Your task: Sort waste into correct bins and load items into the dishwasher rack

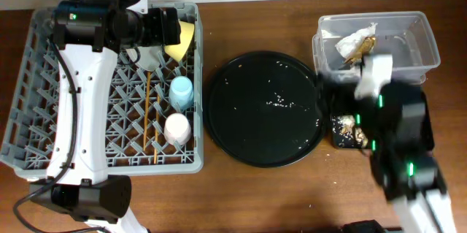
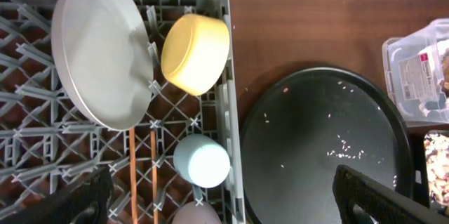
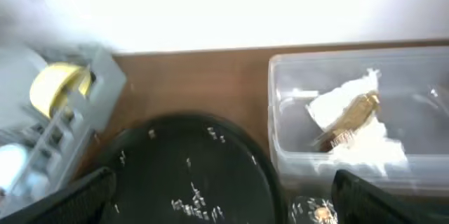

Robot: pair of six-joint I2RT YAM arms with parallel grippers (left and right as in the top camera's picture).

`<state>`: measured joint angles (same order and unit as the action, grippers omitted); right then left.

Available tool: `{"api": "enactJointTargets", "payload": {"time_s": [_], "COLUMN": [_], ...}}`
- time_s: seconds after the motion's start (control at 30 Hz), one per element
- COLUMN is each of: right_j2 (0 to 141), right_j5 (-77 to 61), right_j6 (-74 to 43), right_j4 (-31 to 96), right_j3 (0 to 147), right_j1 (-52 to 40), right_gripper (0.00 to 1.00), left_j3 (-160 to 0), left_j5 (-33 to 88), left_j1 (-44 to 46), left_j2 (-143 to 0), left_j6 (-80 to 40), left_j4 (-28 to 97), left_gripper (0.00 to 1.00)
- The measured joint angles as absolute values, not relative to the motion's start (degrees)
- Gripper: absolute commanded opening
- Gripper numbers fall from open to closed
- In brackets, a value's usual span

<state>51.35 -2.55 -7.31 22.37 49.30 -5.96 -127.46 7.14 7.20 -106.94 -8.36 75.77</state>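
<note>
The grey dishwasher rack (image 1: 44, 116) holds the grey plate (image 2: 102, 48) upright, the yellow bowl (image 1: 184, 37) (image 2: 196, 52), the light-blue cup (image 1: 182, 90) (image 2: 202, 161), the pink cup (image 1: 176, 127) (image 2: 196, 214) and the chopsticks (image 1: 149, 112) (image 2: 132, 175). My left gripper (image 1: 164, 27) (image 2: 224, 203) is open and empty above the rack's right side. The clear tub (image 1: 416, 39) (image 3: 280, 112) holds the white napkin (image 1: 352, 41) (image 3: 351, 97) and the brown-gold wrapper (image 1: 363, 50) (image 3: 354, 115). The small black tray (image 1: 341, 127) holds flaky scraps. My right gripper (image 3: 224, 199) is open and empty; its arm (image 1: 387, 109) covers much of that tray.
A large round black tray (image 1: 264, 109) (image 2: 323, 147) (image 3: 189, 175) with scattered crumbs lies between the rack and the bins. Bare wooden table (image 1: 292, 196) runs along the front edge.
</note>
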Motion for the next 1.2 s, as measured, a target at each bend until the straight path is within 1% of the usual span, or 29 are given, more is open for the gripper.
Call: {"api": "enactJointTargets", "payload": {"time_s": [0.1,0.17,0.2,0.3,0.4,0.43,0.53,1.0,1.13,1.2], "right_j2": [34.98,21.45,18.76,10.46,4.82,3.66,0.73,0.73,0.73,0.73], "right_j5": [-1.69,-1.19,-1.06,-0.84,-0.84,-0.91,-0.91,-0.89,-0.89,-0.89], "right_j6": [-6.5,-5.98,-6.0,-5.98,-5.96,-6.0,-6.04,-6.07,-6.07,-6.07], "right_j4": [17.43,9.67,9.37,2.81,-0.47,-0.56,4.38,4.43,4.4,4.45], "right_j3": [33.98,21.96,19.51,9.69,2.7,1.76,0.82,0.8,0.8,0.8], "right_j1": [-5.96,-5.96,-5.96,-5.96,-5.96,-5.96,-5.96,-5.96,-5.96,-5.96], "right_gripper": [0.99,0.99,0.98,0.99,0.98,0.99,0.98,0.98,0.98,0.98], "left_j3": [-127.46,-127.46,-127.46,-127.46,-127.46,-127.46,-127.46,-127.46,-127.46,-127.46], "left_j5": [7.14,7.14,7.11,7.11,7.11,7.14,7.11,7.11,6.37,4.43], "left_j1": [7.2,7.2,7.2,7.2,7.2,7.2,7.2,7.2,7.2,7.2], "left_j2": [-106.96,-106.96,-106.98,-107.0,-107.0,-107.0,-107.0,-107.0,-107.0,-106.94], "left_j6": [-8.36,-8.36,-8.36,-8.36,-8.36,-8.36,-8.36,-8.36,-8.36,-8.36], "left_j4": [75.92,75.77,75.61,75.75,75.79,75.81,75.77,75.85,78.54,82.17], "left_gripper": [0.99,0.99,0.99,0.99,0.99,0.99,0.99,0.99,0.99,0.99]}}
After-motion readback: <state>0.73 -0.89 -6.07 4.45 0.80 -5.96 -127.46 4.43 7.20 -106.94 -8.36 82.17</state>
